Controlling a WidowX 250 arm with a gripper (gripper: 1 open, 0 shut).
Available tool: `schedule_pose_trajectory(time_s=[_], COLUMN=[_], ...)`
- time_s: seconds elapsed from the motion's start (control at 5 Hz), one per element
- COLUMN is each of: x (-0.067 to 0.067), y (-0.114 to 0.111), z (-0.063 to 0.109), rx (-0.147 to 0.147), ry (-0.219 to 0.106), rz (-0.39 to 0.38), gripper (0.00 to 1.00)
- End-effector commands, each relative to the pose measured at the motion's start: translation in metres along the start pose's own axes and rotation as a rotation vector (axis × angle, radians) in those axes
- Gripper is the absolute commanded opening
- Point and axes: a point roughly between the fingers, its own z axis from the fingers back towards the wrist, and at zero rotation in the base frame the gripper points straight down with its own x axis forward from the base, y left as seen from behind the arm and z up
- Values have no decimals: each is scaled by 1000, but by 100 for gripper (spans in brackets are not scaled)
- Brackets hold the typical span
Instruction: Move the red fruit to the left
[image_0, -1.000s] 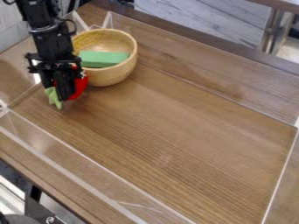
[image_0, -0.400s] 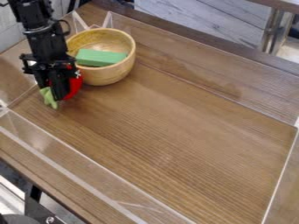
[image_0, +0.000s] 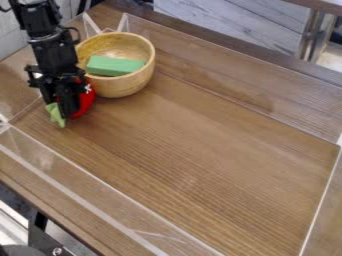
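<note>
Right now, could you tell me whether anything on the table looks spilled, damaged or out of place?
Nothing stands out. The pincer is shut on the red fruit near the table's left edge, and the green block lies inside the upright wooden bowl. No spill or damage shows.

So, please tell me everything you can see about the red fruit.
The red fruit is a small, rounded, bright red toy that looks soft, with a light green leafy end pointing toward the lower left. It is mostly hidden by the black tool, which comes down on it from above and is shut on it. It sits low at the wooden table, near the left edge, just beside the wooden bowl and outside it. Whether it rests on the table cannot be told.
</note>
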Motion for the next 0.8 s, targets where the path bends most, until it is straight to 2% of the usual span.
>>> schedule_pose_trajectory(time_s=[0.0,0.2,0.4,0.6], x=[8,11,10,7], y=[1,-4,-7,-11], z=[16,15,0,-7], rx=[31,32,38,36], ry=[-32,-14,13,38], rz=[-56,-113,-220,-313], gripper=[0,0,0,0])
